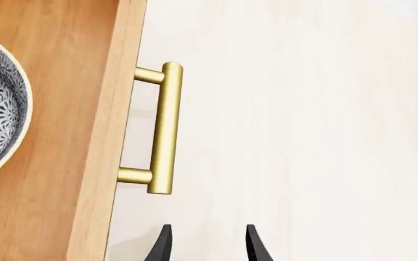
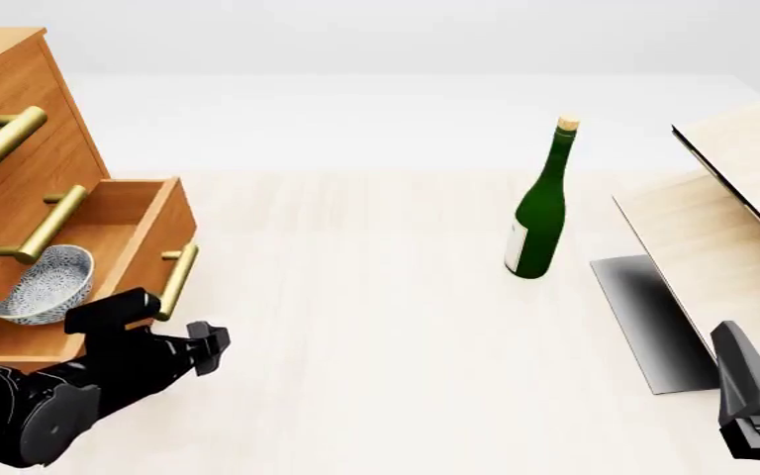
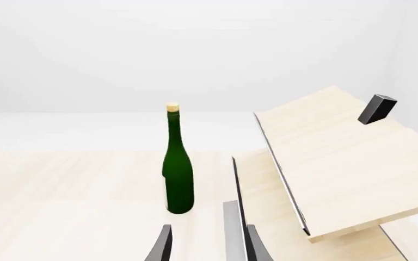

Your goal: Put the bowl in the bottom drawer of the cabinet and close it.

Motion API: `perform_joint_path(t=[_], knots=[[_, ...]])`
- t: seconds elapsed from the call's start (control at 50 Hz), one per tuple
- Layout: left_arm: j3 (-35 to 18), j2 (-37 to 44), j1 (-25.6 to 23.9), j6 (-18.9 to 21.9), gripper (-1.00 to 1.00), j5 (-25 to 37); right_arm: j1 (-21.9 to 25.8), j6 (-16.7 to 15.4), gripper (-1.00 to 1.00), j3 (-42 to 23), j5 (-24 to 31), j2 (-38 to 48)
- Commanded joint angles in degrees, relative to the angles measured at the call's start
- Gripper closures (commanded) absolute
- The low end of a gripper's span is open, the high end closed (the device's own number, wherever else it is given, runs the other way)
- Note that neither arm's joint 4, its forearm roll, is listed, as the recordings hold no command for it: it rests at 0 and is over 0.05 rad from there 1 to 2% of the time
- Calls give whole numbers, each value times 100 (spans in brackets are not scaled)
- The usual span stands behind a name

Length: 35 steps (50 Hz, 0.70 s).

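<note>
bowl [image 2: 45, 285]: already inside the bottom drawer [image 2: 116, 259], tilted, mouth facing toward the right and up; round, so no real long axis.
drawer: pulled out, not closed yet; its handle [image 1: 163, 128] is a bar w/ long axis along the drawer front.
done: bowl is placed. left: push drawer into the cabinet [image 2: 17, 119].
left gripper [image 2: 206, 346]: near the handle, jaws apart, holding nothing.
right gripper [image 3: 207, 244]: far away, jaws apart, empty, facing the green bottle [image 3: 178, 168].
</note>
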Motion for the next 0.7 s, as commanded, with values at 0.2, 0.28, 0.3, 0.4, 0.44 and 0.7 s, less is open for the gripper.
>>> perform_joint_path(t=[0.2,0.28,0.3,0.4,0.44,0.7], knots=[[114,-231,397,231,-100,95,1,0,-100,0,0,1],[134,-270,449,257,-100,106,-1,0,-100,0,0,0],[134,-270,449,257,-100,106,-1,0,-100,0,0,0],[172,-302,633,356,-100,113,0,0,-100,0,0,-1],[182,-301,659,363,-100,108,0,-1,-100,0,0,0],[221,-224,964,456,-100,32,-1,1,-100,0,0,1]])
